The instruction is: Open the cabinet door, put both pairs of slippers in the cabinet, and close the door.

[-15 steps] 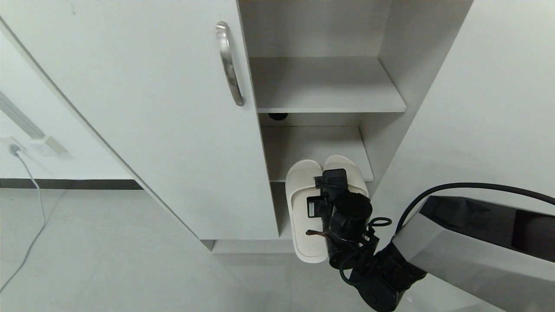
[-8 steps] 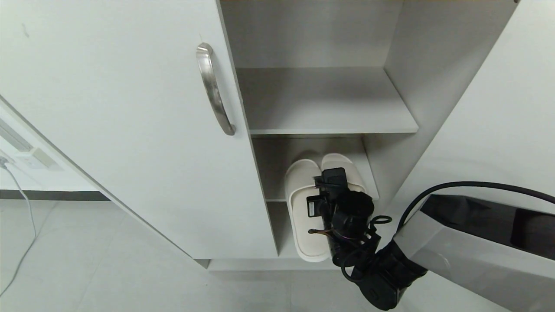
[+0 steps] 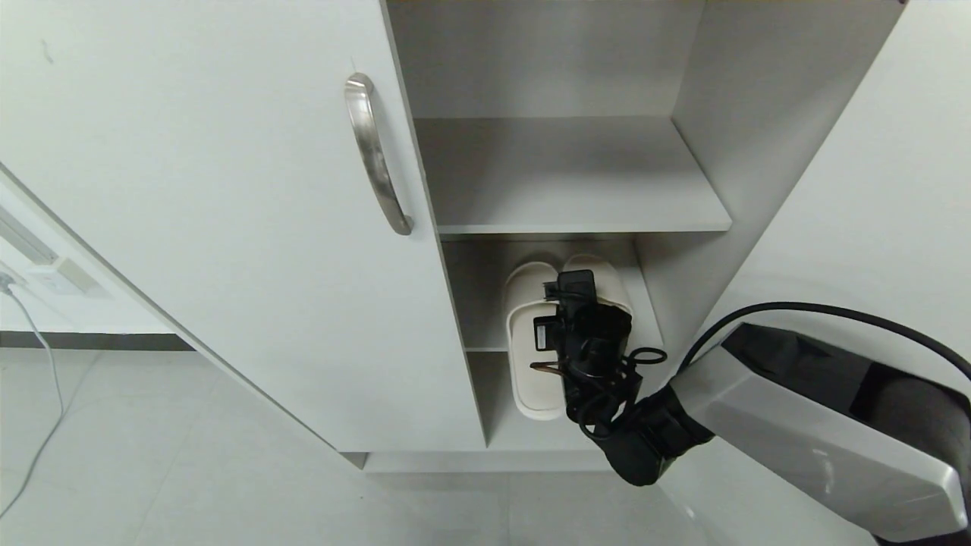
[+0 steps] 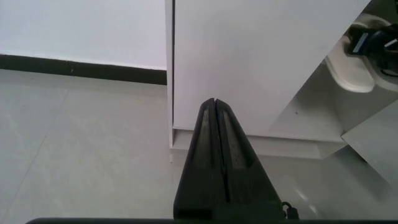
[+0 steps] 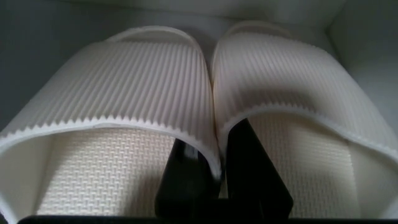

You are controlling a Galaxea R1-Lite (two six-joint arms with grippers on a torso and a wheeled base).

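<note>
A pair of white slippers (image 3: 529,341) lies side by side, toes in under the upper shelf and heels past the front edge of the lower shelf (image 3: 482,303) of the cabinet. My right gripper (image 3: 574,288) is shut on the slippers (image 5: 143,81): in the right wrist view one finger (image 5: 249,168) sits in each slipper, pinching the two inner walls together. My left gripper (image 4: 213,106) is shut on nothing, low over the floor in front of the cabinet's base. From there the slippers' heels (image 4: 351,71) show farther off.
The cabinet's left door (image 3: 227,189) is closed, with a metal handle (image 3: 375,155). The right door (image 3: 872,189) stands open beside my right arm. An upper shelf (image 3: 569,174) is bare. A wall socket and cable (image 3: 30,303) sit at the far left over grey floor.
The head camera shifted after the oldest frame. Since half a second ago my right arm has pushed the slippers deeper onto the lower shelf.
</note>
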